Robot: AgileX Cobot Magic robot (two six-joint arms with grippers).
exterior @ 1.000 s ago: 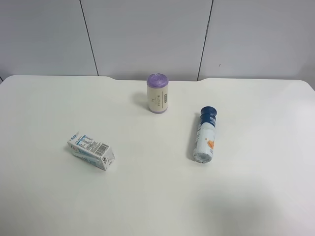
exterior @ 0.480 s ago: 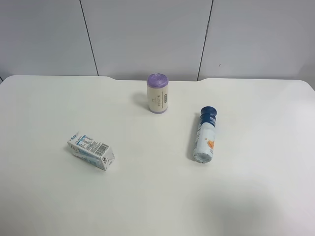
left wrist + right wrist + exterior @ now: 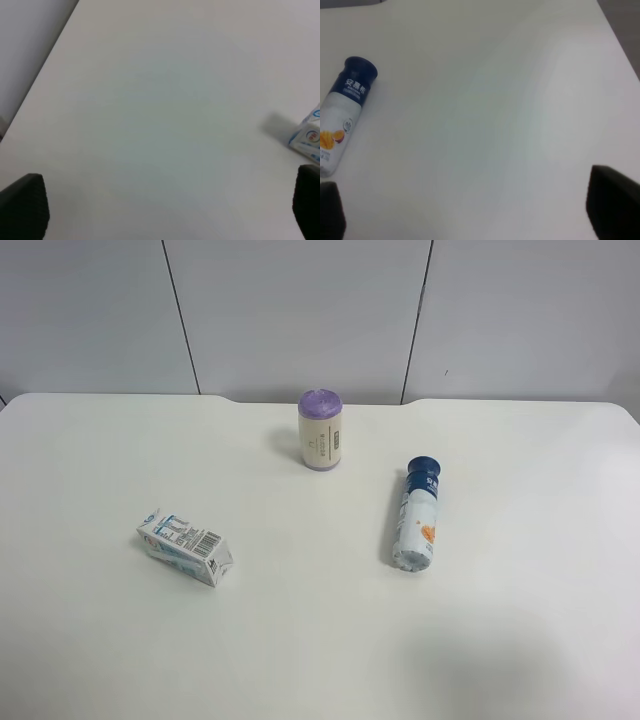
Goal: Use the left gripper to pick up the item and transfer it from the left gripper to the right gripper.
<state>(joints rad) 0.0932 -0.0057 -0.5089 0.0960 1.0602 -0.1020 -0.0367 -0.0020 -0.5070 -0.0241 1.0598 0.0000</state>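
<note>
The item, a small white-and-light-blue carton (image 3: 186, 547) with a barcode, lies on its side on the white table (image 3: 300, 640) at the exterior high view's left. Neither arm shows in that view. In the left wrist view only a corner of the carton (image 3: 309, 135) shows at the frame edge, apart from the left gripper (image 3: 165, 210), whose black fingertips (image 3: 22, 207) stand wide apart with nothing between them. In the right wrist view the right gripper (image 3: 470, 210) is also open and empty, its fingertips (image 3: 612, 202) at the frame corners.
A purple-topped cream cylinder (image 3: 321, 429) stands upright at the back middle. A blue-capped white bottle (image 3: 419, 512) lies on its side right of centre; it also shows in the right wrist view (image 3: 342, 112). The table's edge (image 3: 620, 37) runs beside the right gripper.
</note>
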